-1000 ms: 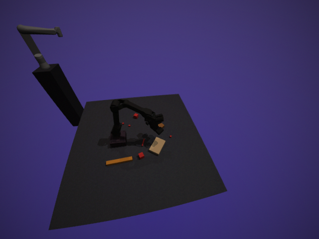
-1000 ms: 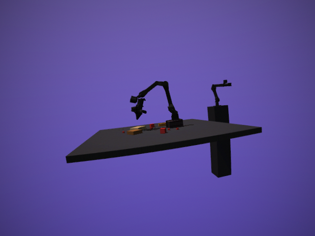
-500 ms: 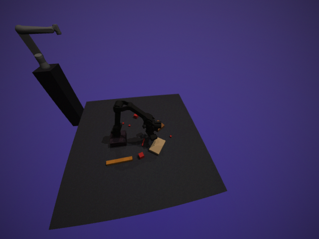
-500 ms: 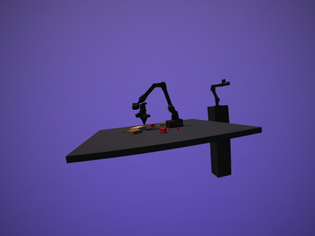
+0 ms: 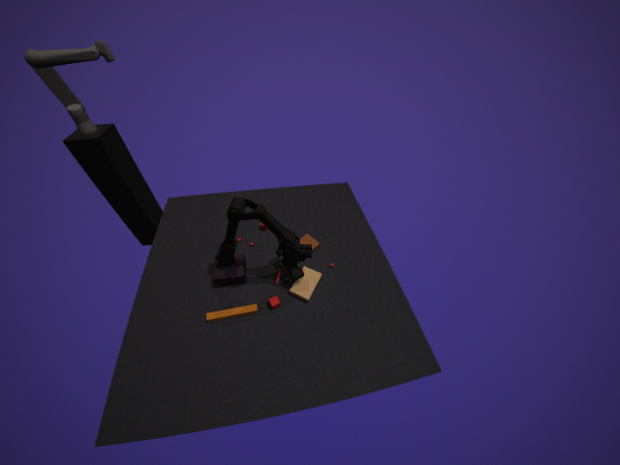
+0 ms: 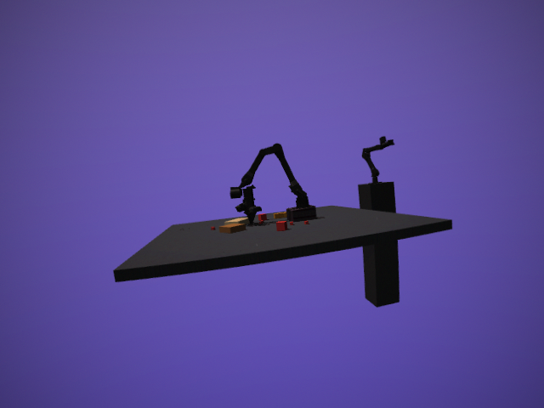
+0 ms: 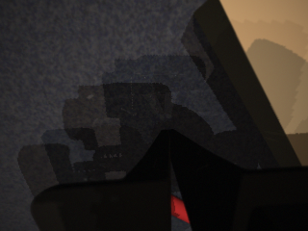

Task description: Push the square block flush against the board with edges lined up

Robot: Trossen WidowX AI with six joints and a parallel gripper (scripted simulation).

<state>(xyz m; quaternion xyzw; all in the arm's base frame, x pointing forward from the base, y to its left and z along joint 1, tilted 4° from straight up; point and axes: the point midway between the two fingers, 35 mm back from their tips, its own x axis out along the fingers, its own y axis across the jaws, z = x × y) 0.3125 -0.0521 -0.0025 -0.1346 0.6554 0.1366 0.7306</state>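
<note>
Tan board (image 5: 305,284) (image 6: 236,220) (image 7: 284,29) cropped in wrist view

Dim light all round, the black arm (image 5: 270,220) (image 6: 286,168) nearly losing its detail. Soft shadows fall on the dark bench (image 5: 200,370) (image 6: 272,247). In the wrist view, overlapping blocky-edged shadows cross the speckled surface and the pale tan board (image 7: 274,29); the fingers are almost solid black. Small things look slightly soft.

robot test space: black arm (image 5: 270,220) (image 6: 286,167) on dark tabletop (image 5: 320,360) (image 6: 211,250), second arm (image 5: 65,55) (image 6: 370,160) on pedestal (image 5: 112,185) (image 6: 381,272), plain violet surroundings.
</note>
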